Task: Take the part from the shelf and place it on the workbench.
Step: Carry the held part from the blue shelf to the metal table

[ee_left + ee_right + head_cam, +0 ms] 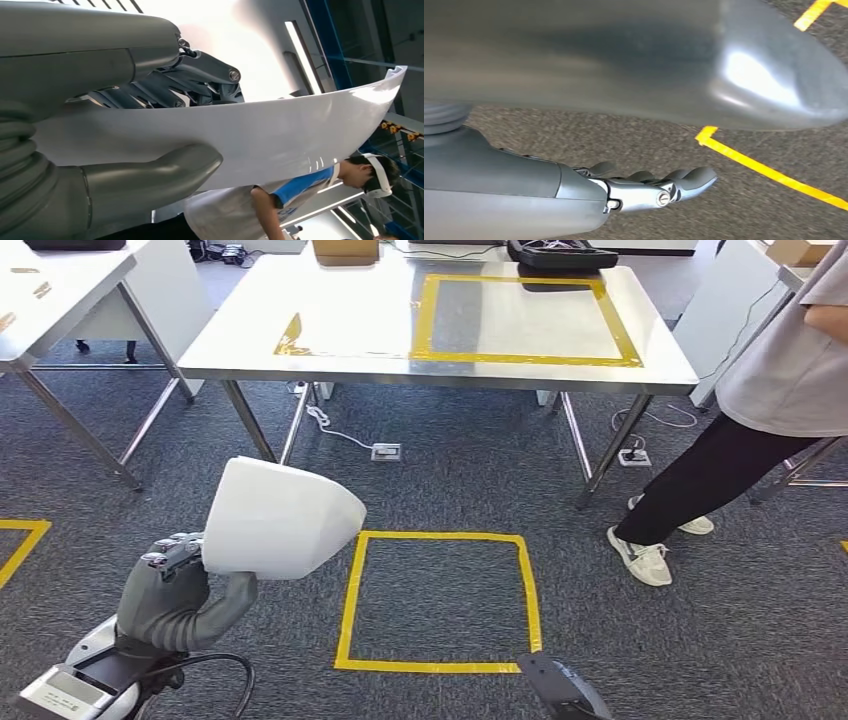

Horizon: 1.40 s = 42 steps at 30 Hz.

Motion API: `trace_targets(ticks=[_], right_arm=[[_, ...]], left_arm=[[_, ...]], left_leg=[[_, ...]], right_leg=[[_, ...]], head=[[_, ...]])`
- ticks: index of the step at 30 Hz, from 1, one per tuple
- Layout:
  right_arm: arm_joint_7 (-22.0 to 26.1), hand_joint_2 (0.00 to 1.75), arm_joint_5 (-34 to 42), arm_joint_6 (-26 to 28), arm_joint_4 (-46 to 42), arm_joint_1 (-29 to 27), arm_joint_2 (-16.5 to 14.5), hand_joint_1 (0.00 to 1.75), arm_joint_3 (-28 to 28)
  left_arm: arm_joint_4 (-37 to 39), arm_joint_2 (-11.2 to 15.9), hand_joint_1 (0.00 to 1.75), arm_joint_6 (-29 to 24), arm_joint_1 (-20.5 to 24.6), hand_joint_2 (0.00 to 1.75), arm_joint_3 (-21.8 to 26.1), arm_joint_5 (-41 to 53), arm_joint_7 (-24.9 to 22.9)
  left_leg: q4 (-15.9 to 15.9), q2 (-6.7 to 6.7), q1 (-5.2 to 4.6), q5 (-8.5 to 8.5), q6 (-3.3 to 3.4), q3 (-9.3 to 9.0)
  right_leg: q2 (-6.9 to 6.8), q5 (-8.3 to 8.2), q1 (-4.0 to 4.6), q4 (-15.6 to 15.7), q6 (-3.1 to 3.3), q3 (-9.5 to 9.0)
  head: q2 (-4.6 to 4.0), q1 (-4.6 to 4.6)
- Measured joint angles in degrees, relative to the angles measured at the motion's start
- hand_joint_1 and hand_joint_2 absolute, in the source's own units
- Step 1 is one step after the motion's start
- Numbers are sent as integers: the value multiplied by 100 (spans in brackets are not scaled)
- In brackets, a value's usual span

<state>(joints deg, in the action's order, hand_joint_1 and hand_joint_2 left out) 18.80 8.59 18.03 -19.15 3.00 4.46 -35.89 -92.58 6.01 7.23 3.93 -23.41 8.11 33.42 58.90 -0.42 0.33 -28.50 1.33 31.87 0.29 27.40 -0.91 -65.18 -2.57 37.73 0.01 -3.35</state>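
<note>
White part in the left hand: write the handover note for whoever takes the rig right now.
Left hand: grips the white part, thumb under it, fingers over it, carried above the carpet.
Right hand: hangs over the carpet, fingers apart, holding nothing.
Workbench: ahead, with a yellow-taped rectangle on top; a yellow-taped square marks the floor in front. A person stands at the bench's right end.
Done: part picked up.
Left: approach the bench and set the part down.

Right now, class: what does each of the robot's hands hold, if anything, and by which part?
The left hand holds the white curved part by its lower edge, thumb on one face and fingers on the other. The right hand holds nothing.
</note>
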Motion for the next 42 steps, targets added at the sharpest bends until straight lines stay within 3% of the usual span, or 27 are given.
trace_targets(ticks=[2, 5, 7, 8, 10, 11, 12, 13, 16, 18, 22, 23, 25, 26, 27, 28, 29, 30, 32, 34, 37, 39, 41, 42], right_arm=[[-7, 0, -2, -15, -1, 22, -10, 0, 0], [-20, 0, -20, -79, -3, 37, -37, 0, 0], [-28, 0, -43, -114, -4, 54, -50, 0, 0], [-31, 0, -51, -127, -4, 64, -57, 0, 0], [-35, 0, -60, -146, -3, 72, -64, 0, 0], [-36, 0, -62, -150, -3, 67, -67, 0, 0], [-35, 0, -64, -151, -2, 58, -68, 0, 0], [-32, 0, -67, -152, -2, 48, -69, 0, -1], [-22, 0, -90, -162, -2, 34, -72, 0, -3], [-21, 0, -110, -162, -2, 35, -72, 0, -5], [-22, 0, -144, -163, -2, 45, -73, 0, -11], [-23, 0, -151, -162, -2, 51, -73, 0, -13], [-30, 0, -158, -162, -2, 54, -70, 0, -15], [-35, 0, -160, -162, -2, 49, -68, 0, -15], [-39, 0, -163, -162, -2, 44, -66, 0, -15], [-40, 0, -166, -162, -2, 41, -66, 0, -16], [-40, 0, -169, -162, -2, 39, -66, 0, -16], [-40, 0, -170, -162, -2, 40, -65, 0, -17], [-40, 0, -171, -162, -2, 51, -61, 0, -17], [-40, 0, -172, -162, -2, 59, -56, 0, -17], [-39, 0, -172, -161, -2, 61, -55, 0, -17], [-38, 0, -173, -157, -2, 63, -55, 0, -17], [-39, 0, -172, -155, -2, 58, -55, 0, -17], [-40, 0, -171, -155, -2, 52, -55, 0, -17]], left_arm=[[-10, 7, 175, 0, 5, 175, 0, 5, -5], [-21, 37, 175, 0, 1, 175, -1, 12, -24], [-38, 55, 175, -2, -3, 175, -1, 15, -34], [-49, 61, 175, -4, -9, 175, 0, 17, -40], [-62, 69, 175, -13, -45, 175, 0, 25, -61], [-64, 73, 175, -16, -73, 175, 0, 27, -71], [-67, 78, 175, -19, -98, 175, 0, 29, -79], [-72, 82, 175, -19, -115, 175, 0, 30, -82], [-116, 90, 175, -27, -130, 175, 1, 41, -88], [-152, 91, 175, -37, -159, 175, 4, 49, -95], [-235, 89, 175, -67, -218, 175, 23, 60, -105], [-256, 86, 175, -75, -222, 175, 25, 62, -105], [-276, 84, 175, -91, -249, 175, 28, 77, -117], [-279, 83, 175, -97, -270, 175, 30, 88, -126], [-282, 83, 175, -102, -290, 175, 32, 99, -134], [-289, 83, 175, -105, -303, 175, 33, 106, -142], [-298, 83, 175, -110, -309, 175, 34, 110, -146], [-311, 82, 175, -115, -311, 175, 35, 111, -149], [-335, 81, 175, -126, -313, 175, 36, 114, -154], [-352, 81, 175, -132, -320, 175, 38, 115, -155], [-399, 81, 175, -140, -336, 175, 69, 119, -158], [-421, 81, 175, -142, -355, 175, 99, 122, -163], [-423, 81, 175, -142, -388, 175, 115, 123, -165], [-423, 81, 175, -142, -407, 175, 120, 124, -166]], left_leg=[[12, -8, -19, -43, -53, -31], [-10, -10, -19, -70, -151, -48], [162, -1, -9, -188, -225, 14], [414, 4, -1, -324, -257, 131], [1174, 9, 10, -649, -305, 532], [1485, 9, 16, -731, -319, 715], [1611, 10, 20, -696, -325, 813], [1504, 10, 23, -546, -322, 795], [399, 15, 18, 54, -273, 320], [36, 9, -2, 135, -196, 167], [-34, 0, -8, 149, -18, 136], [-53, 4, 0, 153, 19, 121], [-56, 13, -11, 137, 66, 113], [-54, 14, -19, 128, 78, 110], [-53, 11, -27, 119, 86, 102], [-51, 6, -32, 108, 88, 87], [-48, -1, -36, 92, 84, 64], [-45, -7, -37, 72, 73, 36], [-31, -16, -57, 27, 24, 0], [-37, -19, -65, 2, -39, -13], [39, -12, -62, -80, -139, -20], [542, -3, -39, -335, -200, 216], [1297, 3, -7, -621, -249, 644], [1524, 5, 9, -645, -266, 799]], right_leg=[[2, -154, 19, 510, 56, -238], [3, -122, 29, 616, 157, -284], [-1, -119, 9, 658, 224, -327], [-6, -114, -3, 672, 251, -350], [-14, -87, -4, 672, 282, -377], [-16, -73, -4, 671, 288, -391], [-15, -59, -4, 669, 285, -409], [-13, -42, -6, 668, 276, -434], [-2, 21, -2, 657, 212, -513], [2, 43, 17, 657, 146, -522], [-4, 139, -1, 546, 11, -474], [-5, 272, -4, 310, -11, -361], [-7, 614, -3, -442, -37, 25], [-7, 720, -3, -784, -43, 218], [-7, 717, -2, -953, -41, 329], [-7, 598, -1, -890, -31, 329], [-7, 386, 2, -599, -14, 209], [-7, 153, 7, -171, 11, 15], [-8, -90, 37, 513, 65, -313], [-6, -73, 65, 677, 117, -393], [-6, -76, 29, 741, 210, -460], [-12, -68, 1, 781, 258, -523], [-16, -39, -5, 777, 277, -543], [-16, -22, -7, 771, 275, -551]], head=[[-1, -1], [-1, -4], [-1, -9], [-1, -13], [0, -18], [1, -19], [1, -19], [0, -18], [-1, -18], [-1, -12], [-1, -5], [-1, -4], [-1, -4], [-1, -4], [0, -4], [0, -4], [0, -4], [-1, -4], [-1, -5], [0, -6], [-1, -12], [-1, -22], [0, -26], [0, -26]])
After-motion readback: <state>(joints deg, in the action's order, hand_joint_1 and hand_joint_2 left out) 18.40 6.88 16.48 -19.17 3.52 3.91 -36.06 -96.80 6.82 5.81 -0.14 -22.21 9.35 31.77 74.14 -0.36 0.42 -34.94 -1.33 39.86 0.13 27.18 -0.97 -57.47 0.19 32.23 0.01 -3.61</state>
